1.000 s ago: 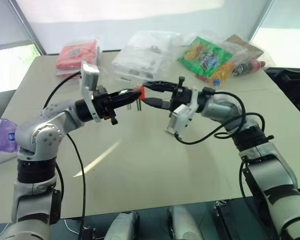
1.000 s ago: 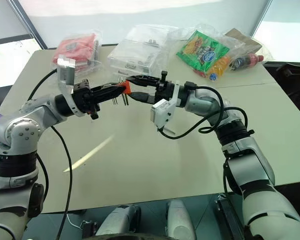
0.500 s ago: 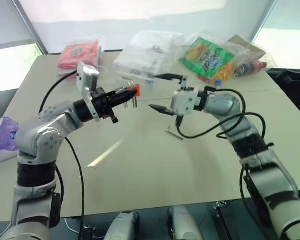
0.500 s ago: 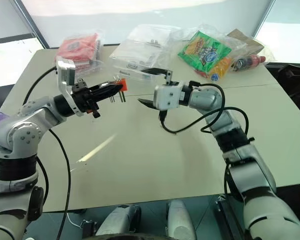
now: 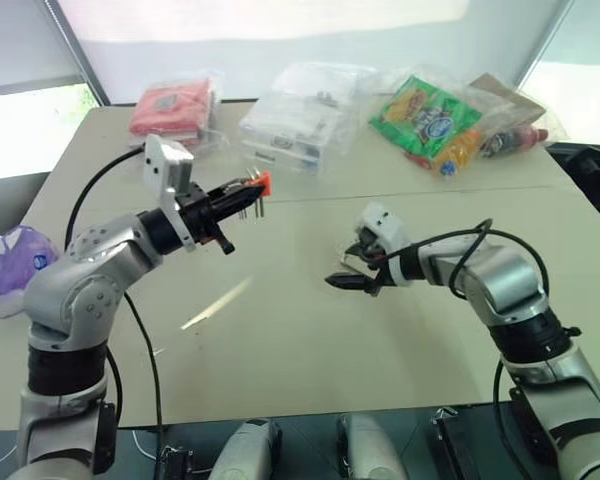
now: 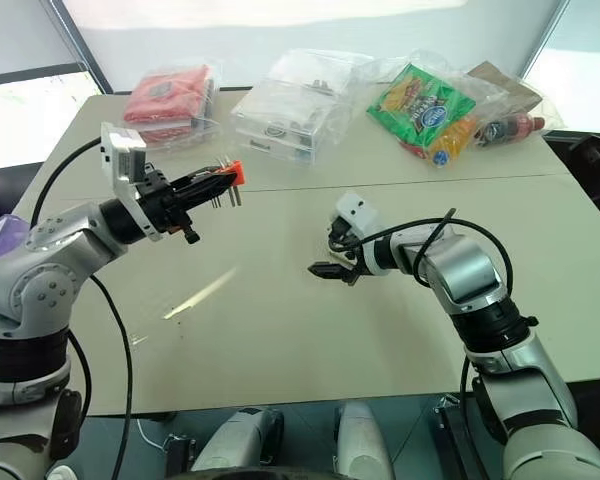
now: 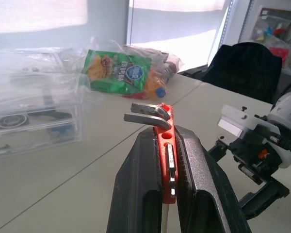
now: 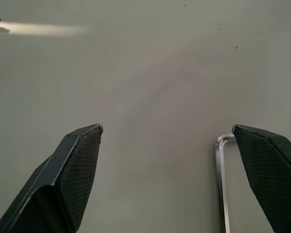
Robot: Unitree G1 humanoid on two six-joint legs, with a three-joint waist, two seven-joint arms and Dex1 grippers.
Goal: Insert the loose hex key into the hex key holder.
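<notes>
My left gripper [image 7: 170,160] pinches the hex key holder [image 7: 165,145] aloft. My right gripper [image 8: 167,170], spread wide, hovers over the loose hex key [image 8: 221,179] (lying on the surface [image 8: 150,73]); I should centre before closing.

Looks like an office or lab: plain beige table [image 5: 310,330], bright blinded windows [image 5: 280,18] behind, black chair [image 7: 242,65].

right gripper [image 8: 167,133]: two black fingers spread wide over the beige table [image 8: 150,63]; loose hex key [image 8: 221,179] (bent end up) just beside one finger.
</notes>
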